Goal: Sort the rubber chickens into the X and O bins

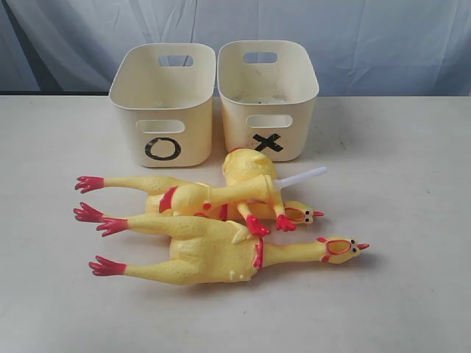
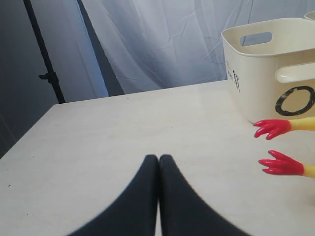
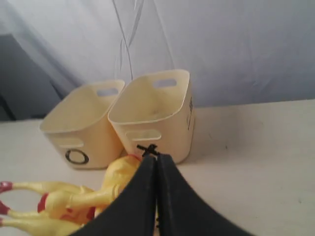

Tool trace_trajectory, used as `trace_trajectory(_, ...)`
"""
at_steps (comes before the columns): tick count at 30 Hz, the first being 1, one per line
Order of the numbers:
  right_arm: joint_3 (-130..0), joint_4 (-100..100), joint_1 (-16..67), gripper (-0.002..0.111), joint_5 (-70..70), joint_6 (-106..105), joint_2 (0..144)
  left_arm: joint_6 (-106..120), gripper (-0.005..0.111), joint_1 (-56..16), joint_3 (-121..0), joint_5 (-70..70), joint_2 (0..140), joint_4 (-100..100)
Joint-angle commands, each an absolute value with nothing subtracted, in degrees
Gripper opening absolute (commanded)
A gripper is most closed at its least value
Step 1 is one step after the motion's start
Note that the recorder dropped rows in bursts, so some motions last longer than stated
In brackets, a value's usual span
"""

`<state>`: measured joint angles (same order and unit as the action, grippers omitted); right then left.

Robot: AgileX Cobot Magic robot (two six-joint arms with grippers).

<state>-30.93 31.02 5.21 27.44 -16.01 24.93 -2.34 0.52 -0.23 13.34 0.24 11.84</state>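
Rubber chickens [image 1: 221, 235] heaped crosswise on near side of O bin [image 1: 132, 125] (left) and X bin [image 1: 235, 125] (right), awaiting sorting. Left gripper [image 2: 158, 160], right gripper [image 3: 156, 158] pressed together, holding nothing.

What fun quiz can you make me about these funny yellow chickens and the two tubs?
1. How many rubber chickens lie on the table?
A) one
B) three
C) five

2. True or false: the O bin and the X bin each have a chicken inside.

3. Fill the gap: the left gripper and the right gripper are both ____ (open or shut).

Key:
1. B
2. False. All the chickens are on the table in front of the bins.
3. shut
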Motion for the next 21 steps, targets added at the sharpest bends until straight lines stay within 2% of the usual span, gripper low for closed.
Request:
trace_trajectory(1,-39.5,31.0,6.0,0.0,34.3,-24.4,35.7,-2.5,0.0,0.4,0.0,13.2,0.0,11.7)
trace_trajectory(11,-52.6,29.9,12.9,0.0,45.8,-39.4,57.6,-2.5,0.0,0.4,0.0,13.2,0.0,11.7)
trace_trajectory(21,-57.3,20.1,22.7,0.0,47.6,-47.2,71.6,-2.5,0.0,0.4,0.0,13.2,0.0,11.7)
